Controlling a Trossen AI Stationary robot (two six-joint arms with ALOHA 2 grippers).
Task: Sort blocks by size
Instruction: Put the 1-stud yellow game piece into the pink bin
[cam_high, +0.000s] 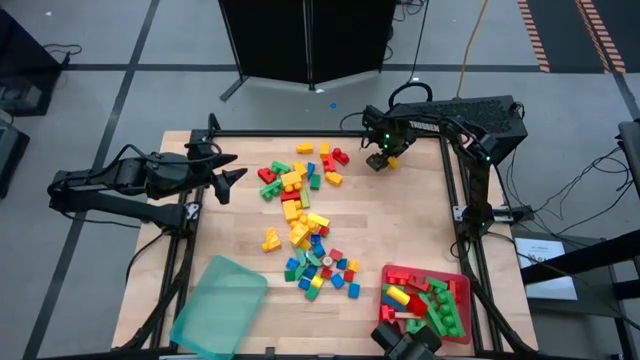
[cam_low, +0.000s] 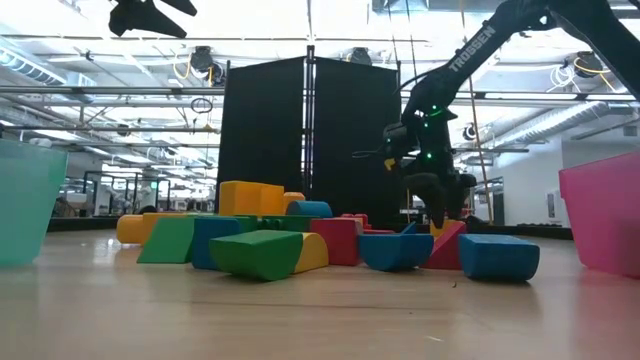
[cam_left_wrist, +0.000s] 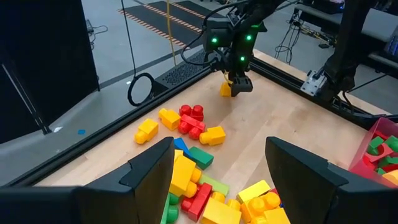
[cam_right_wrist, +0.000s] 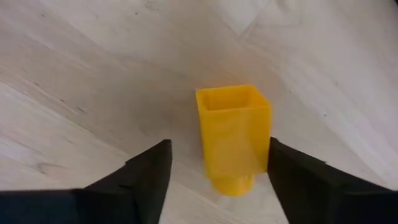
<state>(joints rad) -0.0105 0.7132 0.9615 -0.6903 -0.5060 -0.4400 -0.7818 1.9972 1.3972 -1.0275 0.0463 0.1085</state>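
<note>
Your right gripper (cam_high: 384, 158) is down at the far edge of the desk (cam_high: 410, 230), off to the right of the main heap of blocks (cam_high: 300, 215), and it's parked right over a single small yellow block (cam_right_wrist: 234, 137). In the right wrist view the fingers (cam_right_wrist: 146, 174) stand apart on either side of that block: one looks right up against its side, the other has a clear strip of wood between it and the block, so I can't tell whether you've actually got a grip on it yet. The block looks upside down, hollow end pointing up toward the wrist and its stud down. In the left wrist view you can see it as a yellow bit under the gripper, well apart from the heap. Your left gripper (cam_high: 232, 168) hangs above the desk on the left side of the heap, fingers (cam_left_wrist: 152, 169) wide apart with nothing in them. The heap itself is a loose trail of red, yellow, green and blue pieces running from the far side of the desk toward the near side. Near right of the heap, the red tray (cam_high: 462, 290) already has some larger red, green and yellow ones in it. Near left of the heap sits the teal tray (cam_high: 220, 300), and I can't make out anything inside it.
</note>
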